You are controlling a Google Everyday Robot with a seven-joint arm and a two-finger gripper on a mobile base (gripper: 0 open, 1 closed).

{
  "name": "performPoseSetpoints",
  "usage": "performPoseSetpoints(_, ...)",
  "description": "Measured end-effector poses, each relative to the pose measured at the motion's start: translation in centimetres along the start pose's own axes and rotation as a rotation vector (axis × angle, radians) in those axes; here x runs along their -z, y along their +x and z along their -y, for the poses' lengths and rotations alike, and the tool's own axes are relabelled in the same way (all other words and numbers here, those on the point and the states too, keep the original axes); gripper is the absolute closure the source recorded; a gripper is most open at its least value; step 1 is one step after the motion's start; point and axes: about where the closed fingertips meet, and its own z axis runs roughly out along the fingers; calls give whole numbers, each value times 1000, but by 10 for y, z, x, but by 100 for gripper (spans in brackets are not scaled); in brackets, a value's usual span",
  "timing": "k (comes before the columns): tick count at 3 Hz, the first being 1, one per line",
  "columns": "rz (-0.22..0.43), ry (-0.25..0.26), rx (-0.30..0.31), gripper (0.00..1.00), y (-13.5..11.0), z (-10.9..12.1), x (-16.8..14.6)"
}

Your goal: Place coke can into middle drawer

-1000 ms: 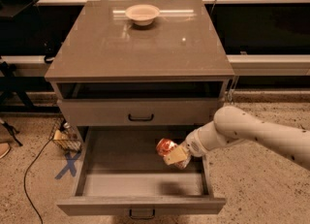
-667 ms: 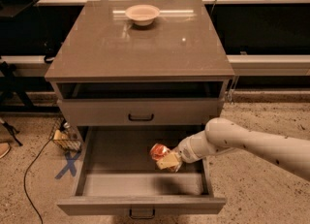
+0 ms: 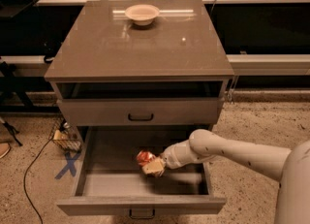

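Note:
The coke can [image 3: 144, 157] is orange-red and tilted, inside the open middle drawer [image 3: 111, 183], just above its tray floor near the middle. My gripper [image 3: 152, 166] is half open and opening to release the can, with its pale fingers [image 3: 156, 168] at the can's lower right side. My white arm [image 3: 227, 150] reaches in from the right over the drawer's right wall. The drawer is pulled far out, and its grey front panel [image 3: 140, 204] with a small black handle [image 3: 141, 214] is at the bottom of the view.
Above the open drawer is a flat grey drawer front [image 3: 97, 112] with a black handle [image 3: 140, 117]. A pale bowl [image 3: 142, 13] sits at the back of the cabinet top [image 3: 140, 53]. A small wire basket [image 3: 64, 138] and blue tape cross [image 3: 68, 165] are on the floor at left.
My arm has moved left and slightly down, carrying the can from the drawer's right side towards its middle. The drawer and bowl have not moved.

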Motion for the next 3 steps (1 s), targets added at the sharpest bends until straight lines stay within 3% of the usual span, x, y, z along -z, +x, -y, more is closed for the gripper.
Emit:
performPoseSetpoints(2,29,-80,-9,5,7,-17,-55)
performPoseSetpoints(3,47,-78,-6,0,6,-17,-56)
